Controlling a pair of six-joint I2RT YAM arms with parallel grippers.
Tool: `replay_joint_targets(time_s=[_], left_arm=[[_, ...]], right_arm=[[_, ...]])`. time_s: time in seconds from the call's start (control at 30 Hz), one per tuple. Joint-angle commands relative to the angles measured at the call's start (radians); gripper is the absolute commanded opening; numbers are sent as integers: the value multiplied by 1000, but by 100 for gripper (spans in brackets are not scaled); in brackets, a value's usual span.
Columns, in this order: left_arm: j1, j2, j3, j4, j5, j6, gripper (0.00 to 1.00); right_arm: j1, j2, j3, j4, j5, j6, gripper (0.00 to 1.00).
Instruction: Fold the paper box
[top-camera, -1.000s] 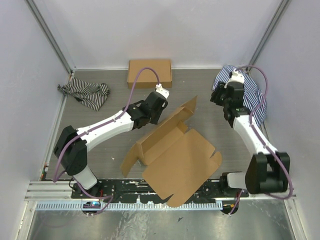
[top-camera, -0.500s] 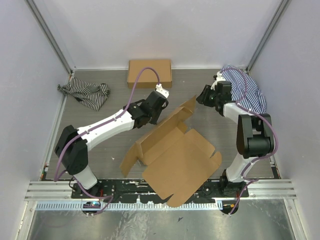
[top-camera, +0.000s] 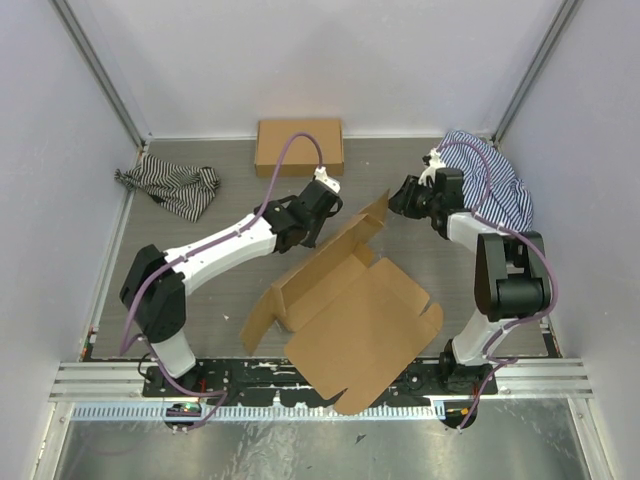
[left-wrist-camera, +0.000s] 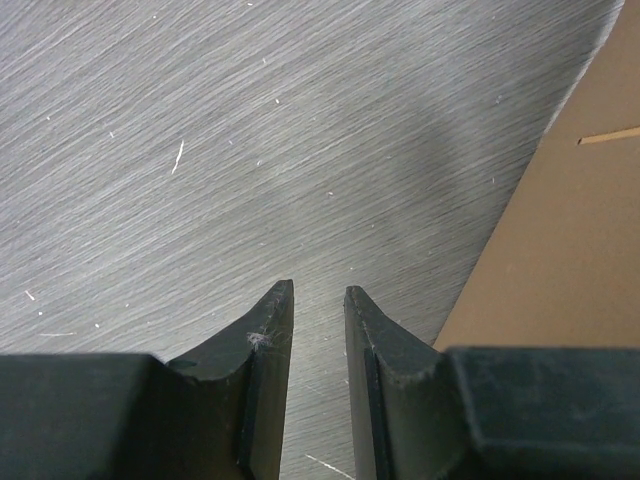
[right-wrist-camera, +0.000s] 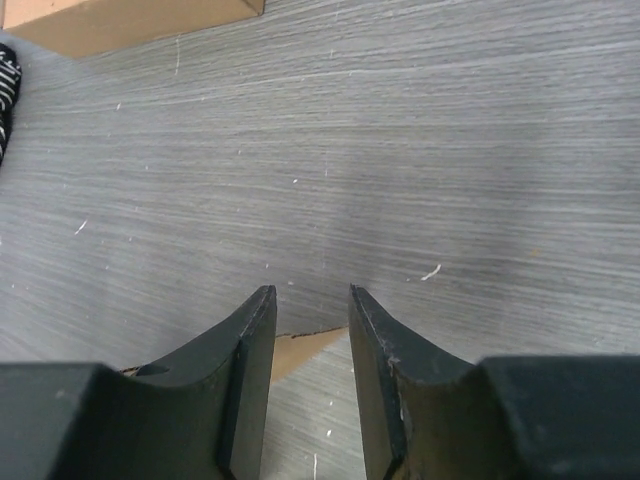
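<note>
The paper box (top-camera: 345, 305) is a brown die-cut piece lying partly unfolded in the middle of the table, one long flap (top-camera: 365, 228) raised toward the back right. My left gripper (top-camera: 308, 232) hangs just left of that flap. In the left wrist view it (left-wrist-camera: 318, 290) is open a narrow way over bare table, with the paper box's edge (left-wrist-camera: 560, 240) to its right. My right gripper (top-camera: 398, 200) is at the flap's far tip. In its wrist view it (right-wrist-camera: 312, 290) is open, and a corner of the flap (right-wrist-camera: 300, 350) shows low between the fingers, not pinched.
A neat low cardboard box (top-camera: 299, 146) stands at the back centre and shows in the right wrist view as a brown box (right-wrist-camera: 130, 20). One striped cloth (top-camera: 172, 187) lies at the back left, another cloth (top-camera: 492, 180) at the back right beside the right arm. Walls close in on three sides.
The right arm swung left from over the back-right cloth to the flap's tip, and its jaws narrowed a little. The left gripper shifted slightly to the right.
</note>
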Motion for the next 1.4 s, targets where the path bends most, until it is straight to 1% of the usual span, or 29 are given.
replay_joint_targets(time_s=[0.0,0.1,0.23,0.3,0.4,0.5,0.6,0.7,0.77,0.87,1.17,1.37], left_arm=[[-11,19,44,-35,-28,-16,34],[-17,29,51,-43,-39,-20,34],[-24,34,58,-51,-47,-21,34],[-27,33,57,-53,-47,-20,34],[-30,31,55,-56,-53,-19,34],[-31,27,45,-53,-57,-18,34],[-31,27,43,-52,-62,-20,33],[-31,30,42,-51,-61,-19,34],[-31,36,45,-53,-65,-19,33],[-31,46,51,-56,-68,-20,33],[-31,63,62,-62,-70,-19,33],[-31,69,68,-72,-71,-26,33]], right_arm=[[13,-129,-27,0,-32,-17,40],[14,-175,-34,-62,-7,-34,40],[16,-236,-57,-79,43,-44,40],[16,-220,-29,-89,88,-48,40],[16,-161,32,-76,103,-39,41],[15,-82,102,-58,83,-20,41],[15,-11,169,-56,26,-15,41],[16,36,207,-65,-54,-10,40],[20,39,203,-74,-83,-10,40],[31,5,148,-92,-85,-25,40],[44,-180,-18,-140,-59,-65,40],[47,-276,-36,-231,-38,-81,40]])
